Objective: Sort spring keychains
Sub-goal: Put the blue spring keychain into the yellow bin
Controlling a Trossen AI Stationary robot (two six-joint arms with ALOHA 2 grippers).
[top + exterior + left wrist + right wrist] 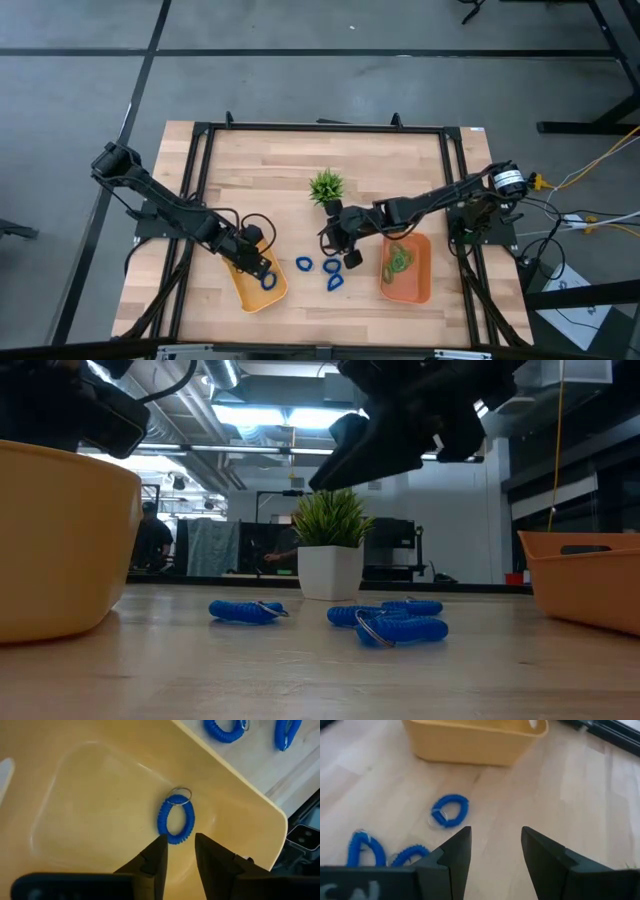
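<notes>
My left gripper (178, 845) is open above the yellow tray (245, 290). One blue spring keychain (176, 820) lies flat on the tray floor just beyond the fingertips. Whether they touch it I cannot tell. My right gripper (495, 837) is open and hovers above the table near three blue keychains (304, 264) (332, 265) (335, 281) lying on the wood. In the right wrist view the nearest one (449, 811) lies ahead of the fingers. Green keychains (398, 260) lie in the orange tray (420, 285).
A small spiky green plant in a white pot (326, 186) stands on the table just beyond the right gripper. The yellow tray sits left of the loose keychains and the orange tray right of them. A black frame (200, 140) borders the tabletop.
</notes>
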